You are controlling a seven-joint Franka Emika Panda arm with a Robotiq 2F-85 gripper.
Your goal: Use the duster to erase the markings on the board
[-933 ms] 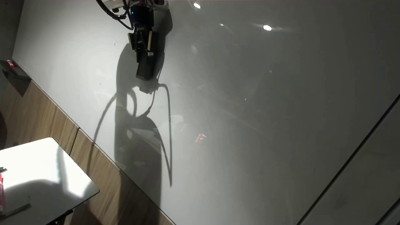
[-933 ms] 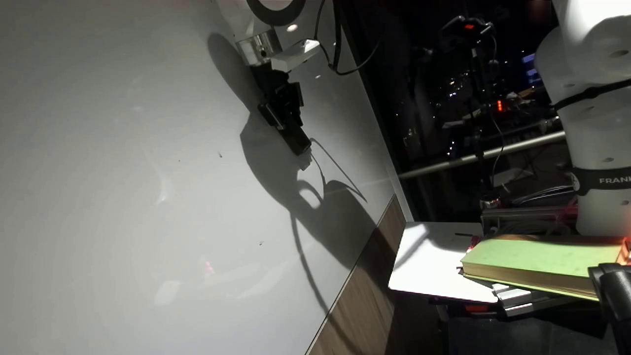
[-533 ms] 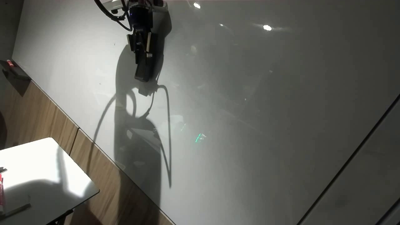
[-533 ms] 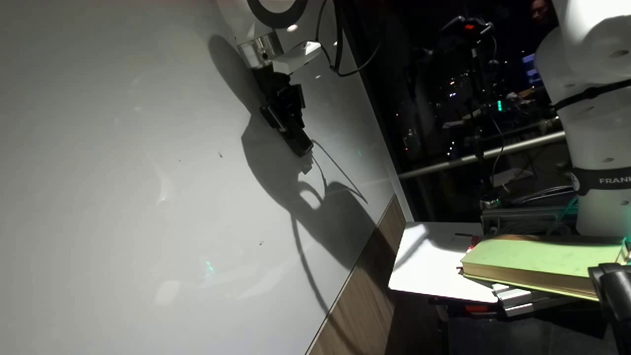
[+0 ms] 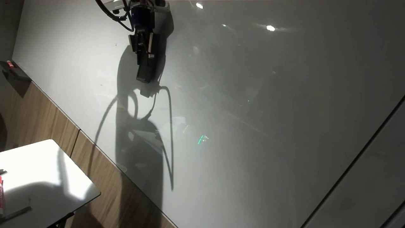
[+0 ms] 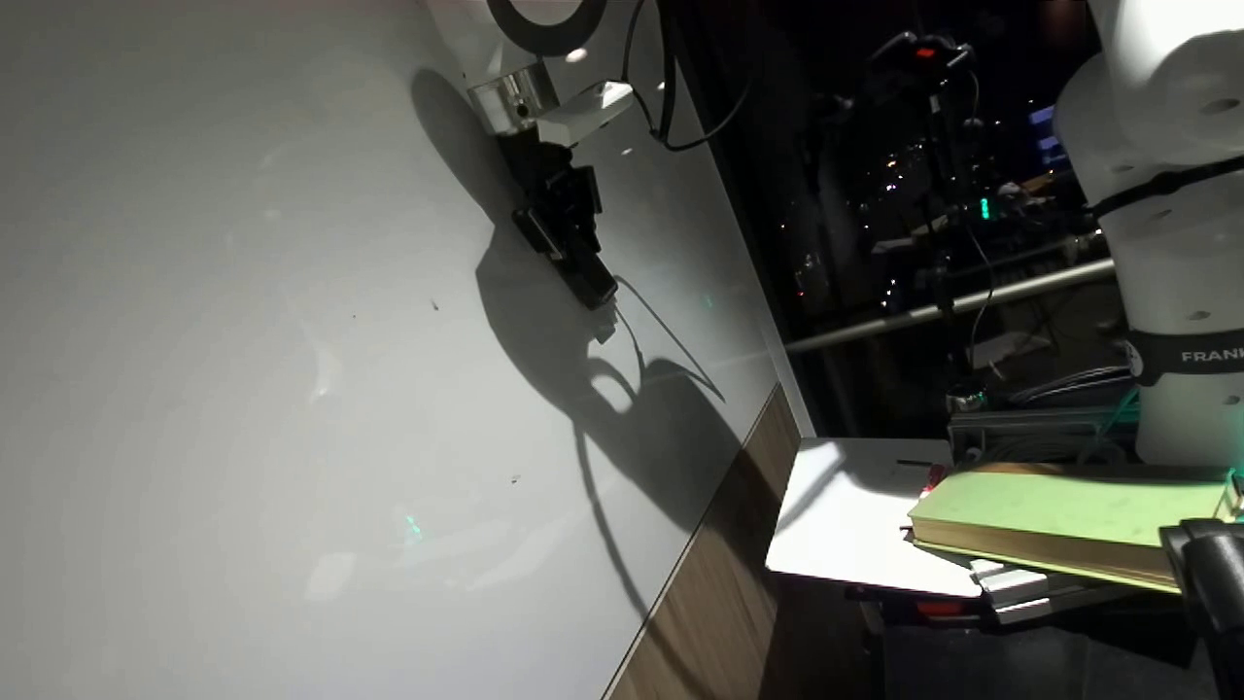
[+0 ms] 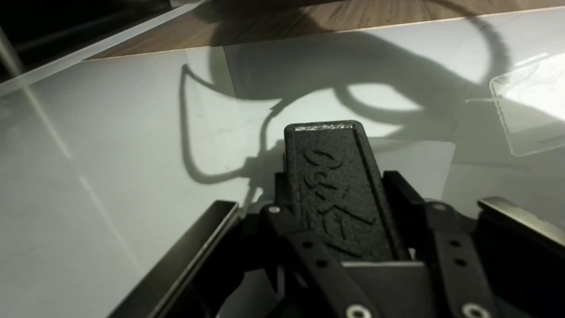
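Nearest to us in the wrist view, the end effector was grasping the duster from both long sides, with the far tip reaching out past the grip. The duster stood over the board; in both exterior views the shadow fell just beyond that tip, so we suspected a gap, though contact we could not settle. We judged wiping to be the step in hand, and well along: we found no readable markings in any view, only a few dark specks left of the duster and well apart from it. More could have been hidden behind the end effector. As we saw it, the next move called for laying the duster flat on any leftover trace and sweeping, or, with nothing left to rub, backing off.

The wrist view alone gave us the lettering on the duster; the wiping face was hidden there. Farther off, both exterior views showed the white desk. In an exterior view the green book lay at its right; in an exterior view a small red thing sat on a dark ledge at far left.
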